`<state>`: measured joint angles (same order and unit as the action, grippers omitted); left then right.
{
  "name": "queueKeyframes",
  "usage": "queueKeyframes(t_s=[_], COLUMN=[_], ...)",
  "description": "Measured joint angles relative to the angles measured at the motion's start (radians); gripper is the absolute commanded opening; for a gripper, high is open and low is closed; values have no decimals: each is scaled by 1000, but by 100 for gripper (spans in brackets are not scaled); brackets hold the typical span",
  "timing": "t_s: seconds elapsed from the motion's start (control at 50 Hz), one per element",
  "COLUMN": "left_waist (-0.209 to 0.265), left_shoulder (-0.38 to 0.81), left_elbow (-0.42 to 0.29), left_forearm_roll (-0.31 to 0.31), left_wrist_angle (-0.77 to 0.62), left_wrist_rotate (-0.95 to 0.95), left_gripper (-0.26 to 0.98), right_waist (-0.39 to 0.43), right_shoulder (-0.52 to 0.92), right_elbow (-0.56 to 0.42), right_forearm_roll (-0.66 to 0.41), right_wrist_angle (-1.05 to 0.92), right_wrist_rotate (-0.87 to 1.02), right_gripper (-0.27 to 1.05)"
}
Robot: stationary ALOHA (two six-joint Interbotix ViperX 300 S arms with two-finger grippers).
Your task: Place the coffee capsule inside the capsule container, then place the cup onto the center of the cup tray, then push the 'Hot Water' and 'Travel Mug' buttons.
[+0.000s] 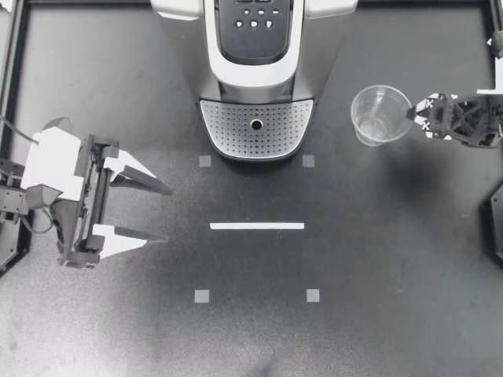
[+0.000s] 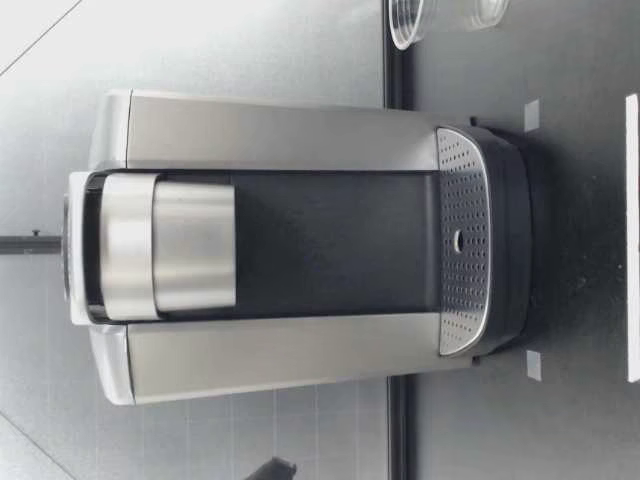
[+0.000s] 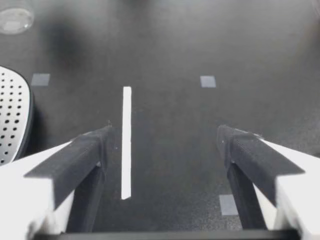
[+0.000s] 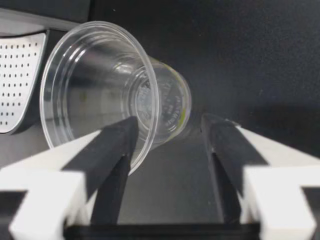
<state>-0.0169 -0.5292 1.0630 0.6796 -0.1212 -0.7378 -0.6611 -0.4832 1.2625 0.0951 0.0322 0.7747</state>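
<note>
A clear plastic cup (image 1: 380, 115) stands upright on the black table to the right of the coffee machine (image 1: 255, 55). My right gripper (image 1: 416, 115) is at the cup's right side and open. In the right wrist view (image 4: 170, 127) the cup (image 4: 115, 85) is just ahead, its base between the fingertips and its rim over one finger (image 4: 112, 145). My left gripper (image 1: 167, 214) hovers open and empty at the table's left, also empty in its own view (image 3: 164, 137). The perforated cup tray (image 1: 228, 133) is bare. The button panel (image 1: 253, 20) faces up. No capsule is in view.
A white tape line (image 1: 257, 225) and small grey tape squares (image 1: 202, 296) mark the table in front of the machine. The low view shows the machine's front (image 2: 300, 245) with its tray (image 2: 462, 290) and the cup's rim (image 2: 405, 25) beyond it.
</note>
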Motion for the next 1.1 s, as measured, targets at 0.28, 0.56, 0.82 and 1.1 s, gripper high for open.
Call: queueKeyframes(t_s=[0.28,0.56,0.82,1.1], left_waist=[0,0,0,0], left_shoulder=[0,0,0,0], left_elbow=[0,0,2,8], left_forearm_roll=[0,0,0,0], left_wrist_angle=[2,3,5,5], left_wrist_rotate=[0,0,0,0], left_gripper=[70,70,70,70], right_waist=[5,31,32,127], right_shoulder=[38,78,40,-9], right_elbow=[-23,-38,-40,-98], right_forearm_roll=[2,0,0,5], right_wrist_angle=[0,2,2,9], right_wrist_rotate=[-3,-3,6,92], right_gripper=[41,22,7,7])
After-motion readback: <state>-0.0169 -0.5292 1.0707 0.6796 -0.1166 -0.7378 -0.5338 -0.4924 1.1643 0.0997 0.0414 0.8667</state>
